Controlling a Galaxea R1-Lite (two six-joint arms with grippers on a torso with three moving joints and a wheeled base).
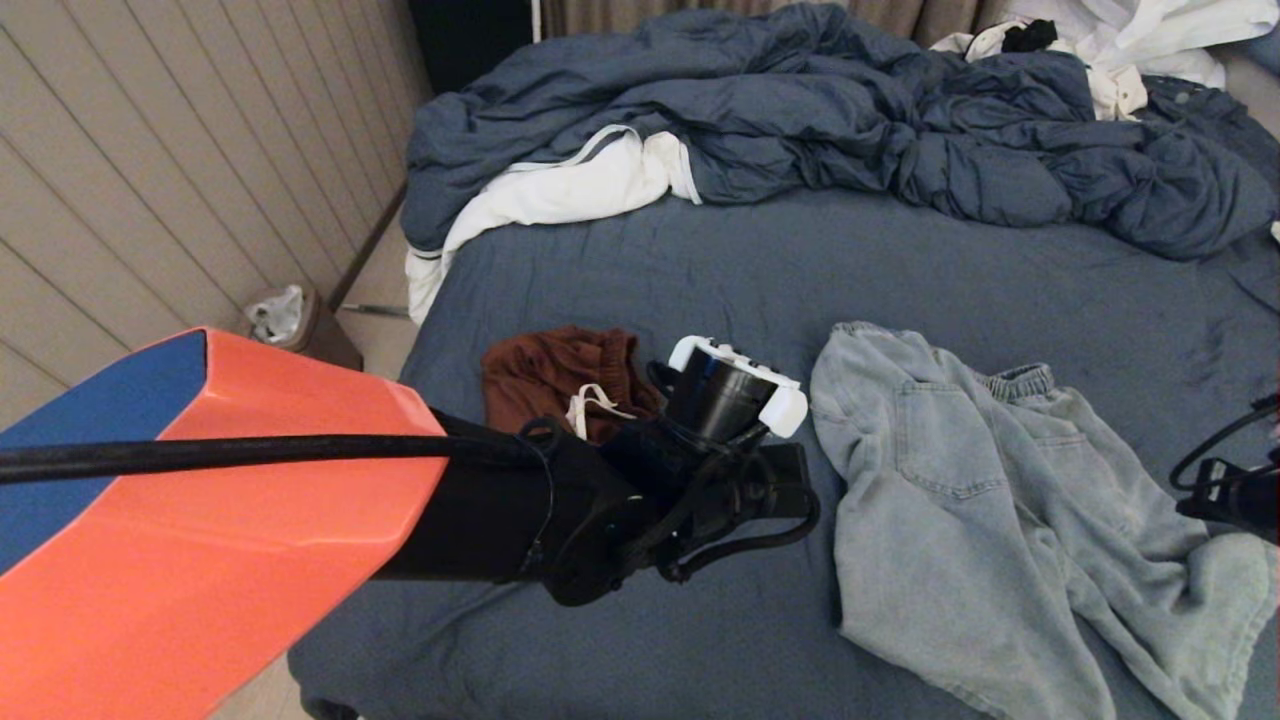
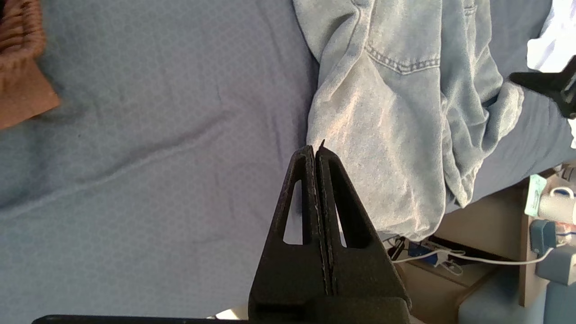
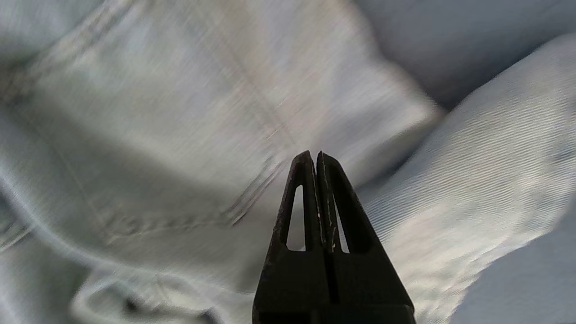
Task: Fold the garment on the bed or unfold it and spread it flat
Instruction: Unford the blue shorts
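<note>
— Two garments on the bed (image 1: 650,270): light denim shorts (image 1: 980,500) at 4 o'clock, crumpled and part doubled over; brown shorts (image 1: 560,375) at 8 o'clock, bunched.

— Your grippers?

— Left gripper (image 2: 316,150) pressed together, empty, hovering beside the denim's edge. Right gripper (image 3: 315,157) pressed together too, pinching nothing, close over the denim.

— Step?

— Approach, I'd judge. Next you need both spread, then pinch a hem or waistband corner each.
</note>
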